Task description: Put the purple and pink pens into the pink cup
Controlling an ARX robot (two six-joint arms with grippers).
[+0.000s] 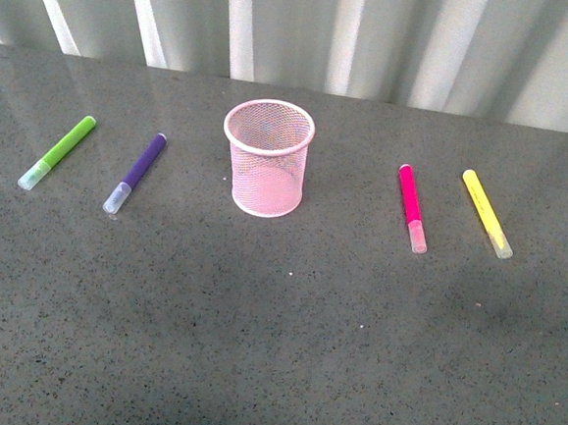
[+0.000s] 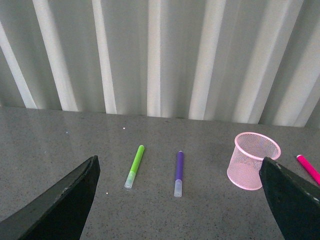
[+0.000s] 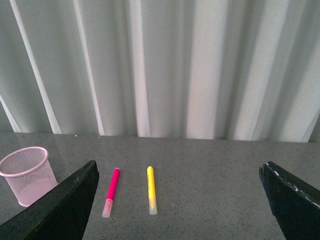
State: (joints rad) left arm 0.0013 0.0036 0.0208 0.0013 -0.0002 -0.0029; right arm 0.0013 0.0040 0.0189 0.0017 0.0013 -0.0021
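Front view: cup upright; purple pen lies left of it, pink pen right. Left gripper and right gripper gape wide, empty. Best to grasp each barrel mid-length.

Setting appears to be a plain test bench, lab-like. A grey speckled table stands before a white ribbed backdrop.

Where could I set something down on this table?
The wide near strip of table in front of everything is bare. Gaps also flank the pink cup, toward the purple pen and pink pen. Tightest: green pen beside purple, yellow pen beside pink.
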